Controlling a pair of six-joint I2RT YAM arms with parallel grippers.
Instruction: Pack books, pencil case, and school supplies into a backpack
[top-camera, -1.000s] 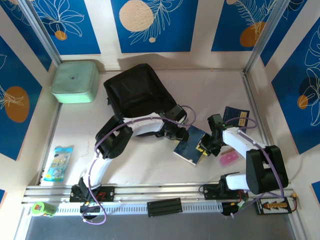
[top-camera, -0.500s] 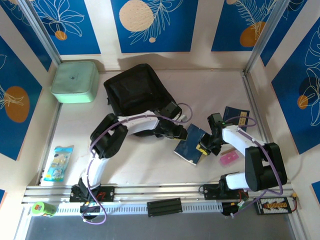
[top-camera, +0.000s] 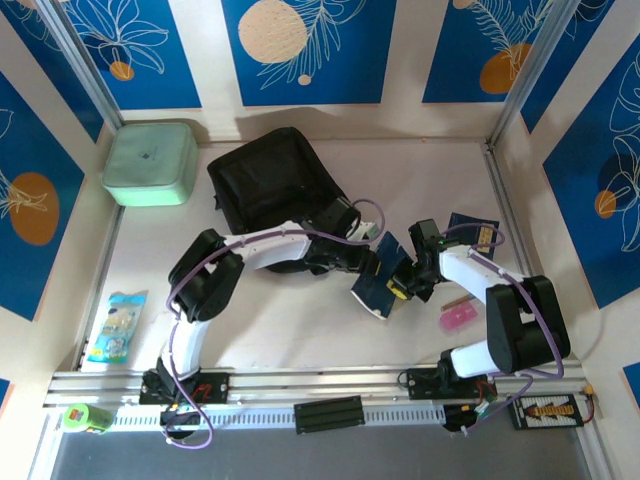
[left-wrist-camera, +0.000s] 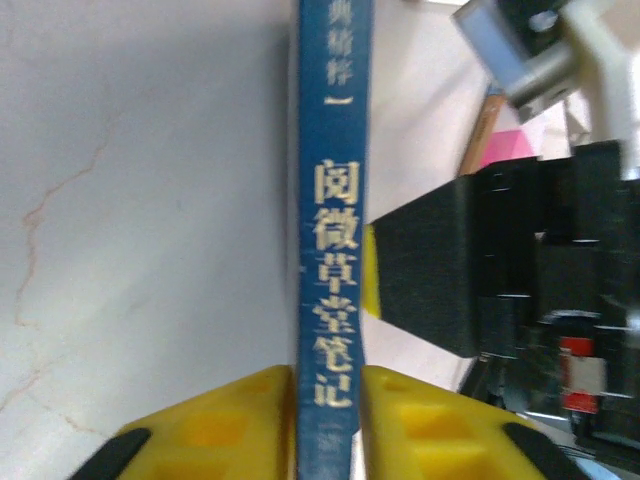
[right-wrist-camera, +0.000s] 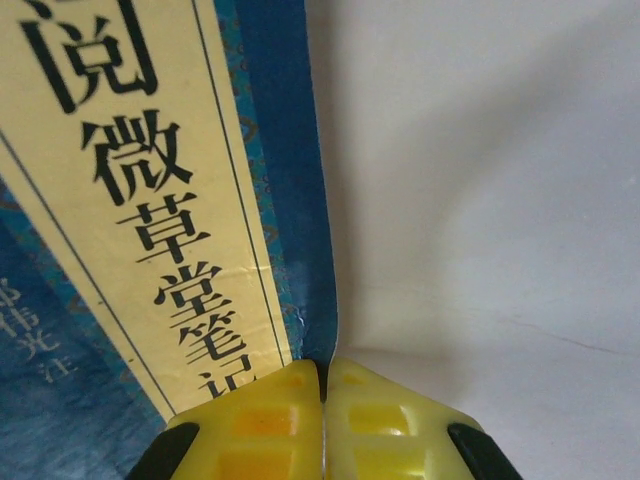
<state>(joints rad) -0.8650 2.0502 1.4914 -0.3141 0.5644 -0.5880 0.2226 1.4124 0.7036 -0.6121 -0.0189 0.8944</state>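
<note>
Top external view: black backpack lies at far centre of table, its inside too dark to tell contents; mint-green box sits apart at far left, lid on, contents hidden. Just right of the backpack, a dark blue book is tilted up btwn both arms. Left gripper is nearly closed, yellow pads pressed on either side of the spine. Right gripper is pinched tight on the cover's thin edge, fingertips almost meeting. 2nd book lies flat near the right wall, w/ a small pink item nearer the arm bases.
</note>
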